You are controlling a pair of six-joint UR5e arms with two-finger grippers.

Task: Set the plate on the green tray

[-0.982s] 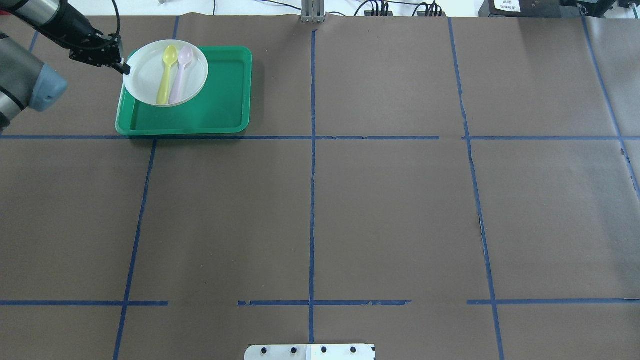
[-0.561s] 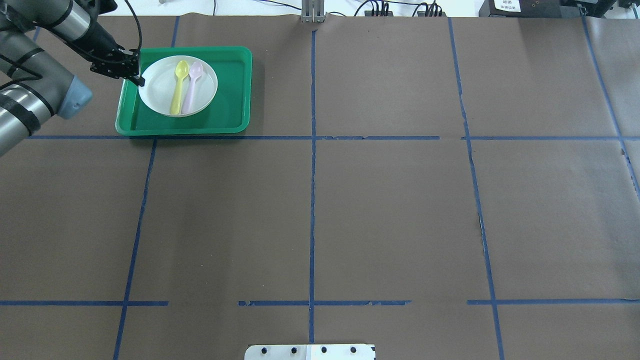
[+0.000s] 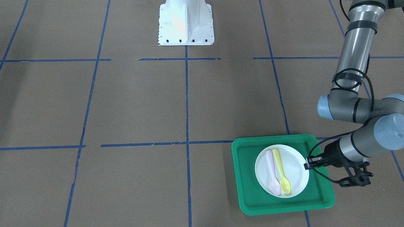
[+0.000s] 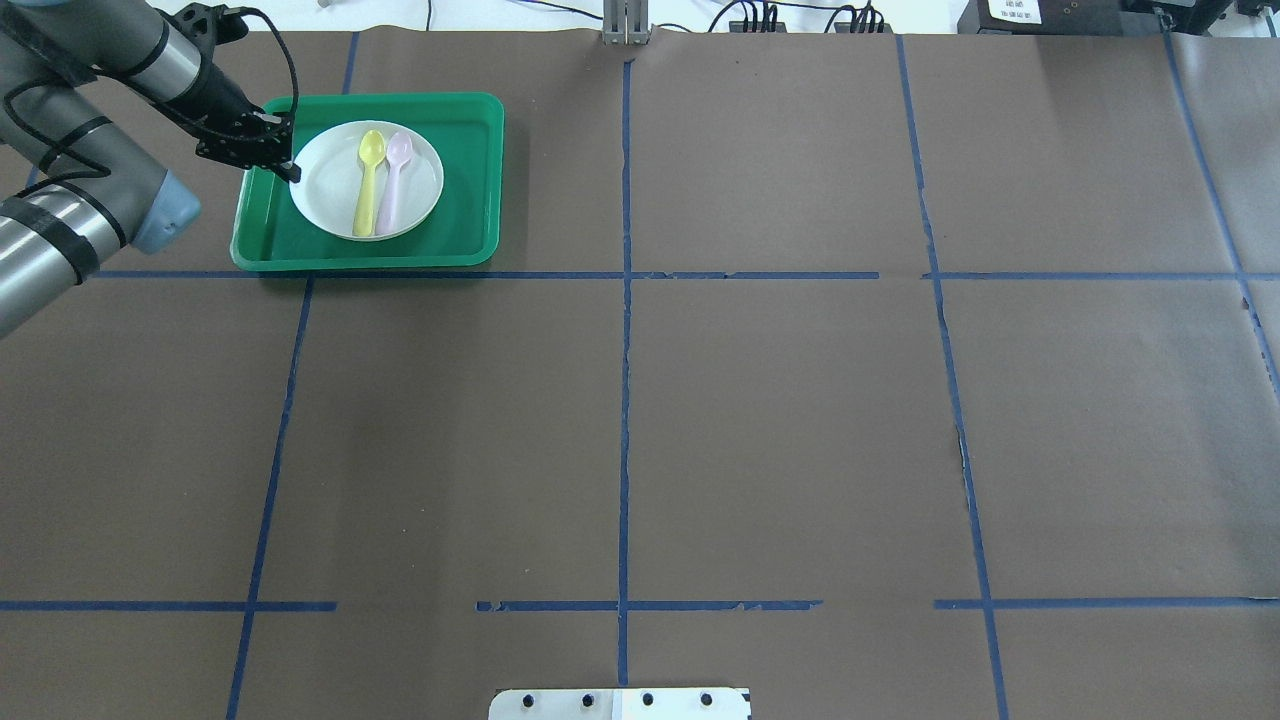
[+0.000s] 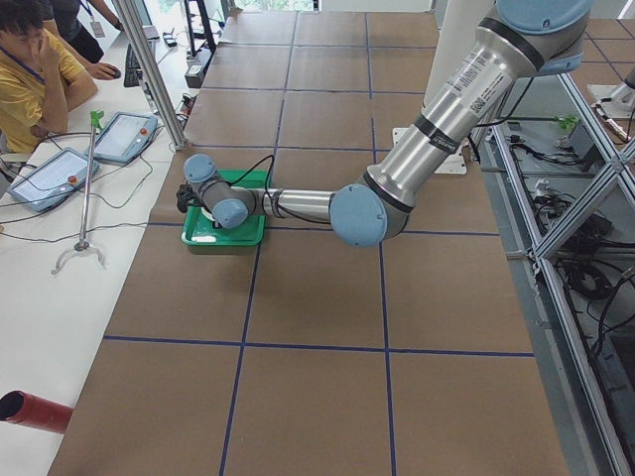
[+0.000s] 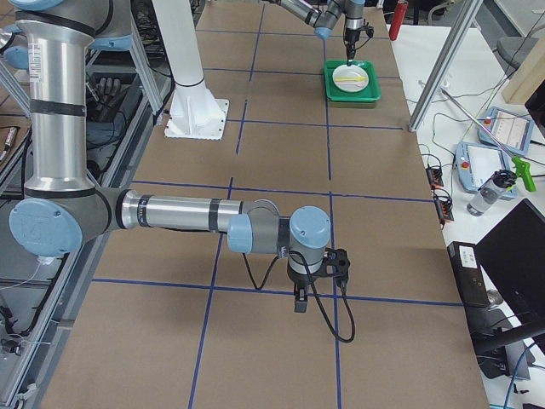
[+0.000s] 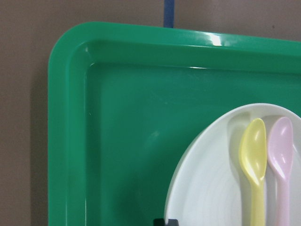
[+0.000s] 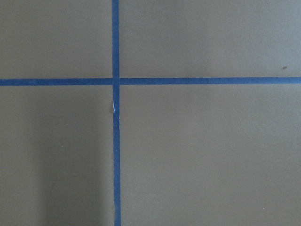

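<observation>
Brown paper covers the whole bench [image 4: 760, 420], divided into large squares by blue tape lines [image 4: 625, 400]. The white pedestal [image 3: 185, 23] that carries my arms stands at the middle of one long edge. Beyond the long edge across from me, a person in a yellow shirt [image 5: 30, 79] sits at a white side table with two handheld control tablets [image 5: 50, 178] lying on it.

Close to the far edge of the bench on my left sits the green tray [image 4: 470, 200], flat on the paper. The plate [image 4: 325, 185] is round and white. It lies inside the tray's rim, roughly in the middle, with bare green floor showing on all sides. A yellow spoon [image 4: 368, 185] and a pale pink spoon [image 4: 393, 185] lie side by side on the plate, touching or nearly so.

My left pincer [image 4: 292, 170] is low at the plate's edge, its fingers drawn close and pinching the rim. In the wrist view one dark fingertip shows right at that rim.

I judge the placing step to be nearly finished: the plate looks settled on the tray floor, though I cannot be sure it rests fully flat. The next move calls for letting go of the rim gently, then lifting straight away, so the plate does not drag and the spoons do not slide.

My right pincer [image 6: 300, 300] hangs above bare paper near a tape crossing, well apart from the tray. I cannot tell whether its fingers are spread or pressed together.
</observation>
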